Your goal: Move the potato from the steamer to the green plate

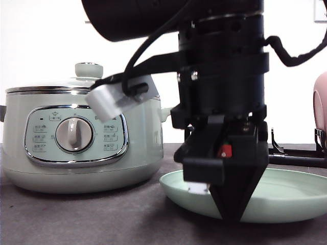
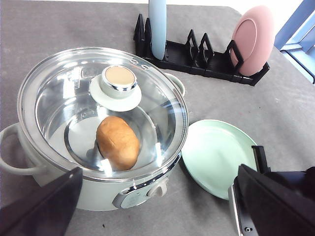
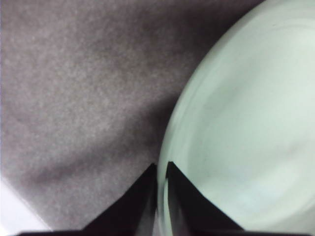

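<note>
The potato [image 2: 117, 141] lies inside the steamer [image 2: 98, 191], under its closed glass lid [image 2: 64, 88] with the green knob [image 2: 118, 81]. In the front view the steamer [image 1: 76, 138] stands on the left. The green plate [image 2: 214, 155] rests on the table just right of it. My left gripper [image 2: 160, 167] hovers high above the pot, open, fingers wide apart. My right gripper [image 1: 232, 217] points straight down at the green plate [image 1: 286, 196]. Its fingers [image 3: 184, 196] are closed on the plate's near rim [image 3: 170, 147].
A black dish rack [image 2: 197, 59] stands behind the pot, holding an upright blue plate [image 2: 157, 27] and a pink plate [image 2: 253, 37]. The pink plate [image 1: 321, 109] also shows at the right edge. The table is grey cloth [image 2: 59, 24].
</note>
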`<state>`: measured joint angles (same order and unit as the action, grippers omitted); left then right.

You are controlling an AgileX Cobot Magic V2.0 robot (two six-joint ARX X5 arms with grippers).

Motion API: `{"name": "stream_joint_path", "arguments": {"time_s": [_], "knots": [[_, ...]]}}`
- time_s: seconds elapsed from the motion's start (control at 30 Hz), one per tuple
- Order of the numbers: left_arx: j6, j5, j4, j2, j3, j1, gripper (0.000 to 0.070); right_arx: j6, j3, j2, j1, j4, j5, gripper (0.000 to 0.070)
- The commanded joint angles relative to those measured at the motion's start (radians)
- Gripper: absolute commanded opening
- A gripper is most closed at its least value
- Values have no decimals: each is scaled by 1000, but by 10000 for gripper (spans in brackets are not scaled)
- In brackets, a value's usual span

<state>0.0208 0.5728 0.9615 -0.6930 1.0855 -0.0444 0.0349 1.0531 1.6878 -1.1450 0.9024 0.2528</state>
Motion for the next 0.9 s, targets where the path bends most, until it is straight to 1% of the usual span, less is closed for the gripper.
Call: {"name": "stream_joint_path", "arguments": {"time_s": [0.0, 0.07, 0.13, 0.3, 0.43, 0.67, 0.87], "knots": [[16, 3, -9, -6, 20, -2, 641, 17, 6, 31, -11, -2, -30, 128], [16, 3, -9, -6, 20, -2, 641, 22, 6, 32, -11, -4, -35, 278], [16, 3, -9, -6, 20, -2, 641, 31, 6, 31, -11, -5, -36, 366], [16, 3, -9, -6, 20, -2, 641, 32, 7, 18, -11, 8, -37, 370], [16, 3, -10, -6, 20, -2, 641, 32, 8, -35, -11, 18, -44, 370], [16, 3, -10, -6, 20, -2, 641, 32, 25, -234, 4, 27, -57, 370], [13, 3, -10, -6, 20, -2, 641, 24, 96, -410, 63, 19, -102, 370]]}}
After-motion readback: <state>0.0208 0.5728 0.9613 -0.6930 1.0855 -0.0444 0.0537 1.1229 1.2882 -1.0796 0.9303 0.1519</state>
